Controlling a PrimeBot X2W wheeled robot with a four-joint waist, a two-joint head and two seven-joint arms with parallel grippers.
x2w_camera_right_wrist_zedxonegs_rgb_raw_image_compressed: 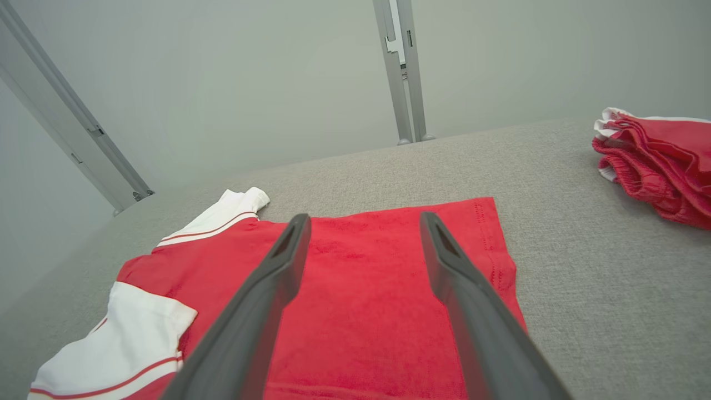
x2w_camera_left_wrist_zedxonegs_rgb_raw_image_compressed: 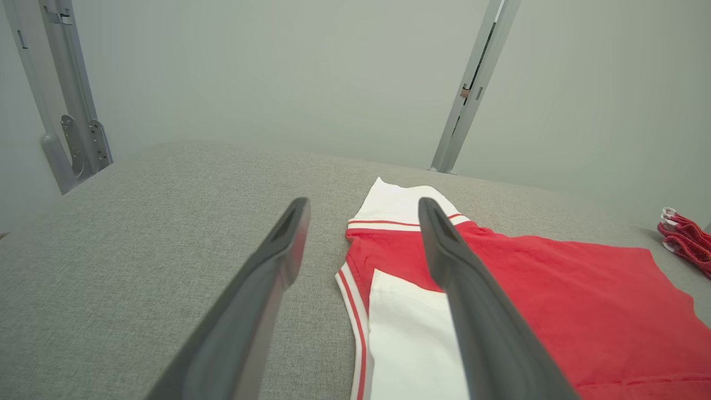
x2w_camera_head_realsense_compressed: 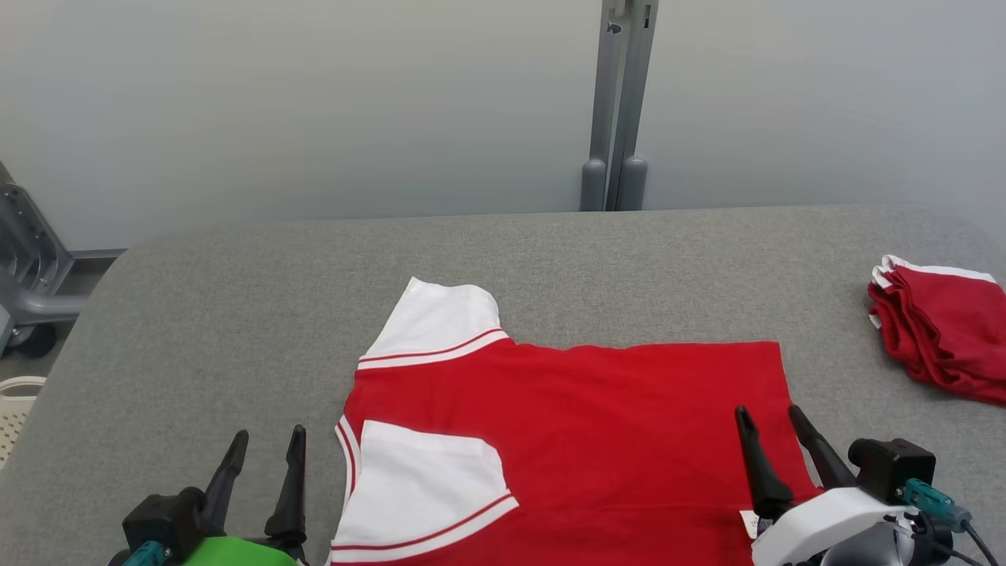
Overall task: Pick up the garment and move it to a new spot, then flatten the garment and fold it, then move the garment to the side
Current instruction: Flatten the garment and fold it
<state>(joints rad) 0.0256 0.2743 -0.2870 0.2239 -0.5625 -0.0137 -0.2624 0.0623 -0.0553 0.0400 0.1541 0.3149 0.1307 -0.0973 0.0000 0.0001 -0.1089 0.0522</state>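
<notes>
The garment is a red shirt with white, red-striped sleeves, lying flat on the grey table near its front edge. One sleeve sticks out at the far left, the other is folded in over the body. My left gripper hovers open just left of the collar side, nothing between its fingers. My right gripper stands open over the shirt's right hem. In the left wrist view the garment lies right of the open gripper. The right wrist view has the garment under the open gripper.
A stack of folded red garments sits at the table's right edge, also in the right wrist view as a stack. A grey post rises behind the table. A metal frame and pale basket stand at left.
</notes>
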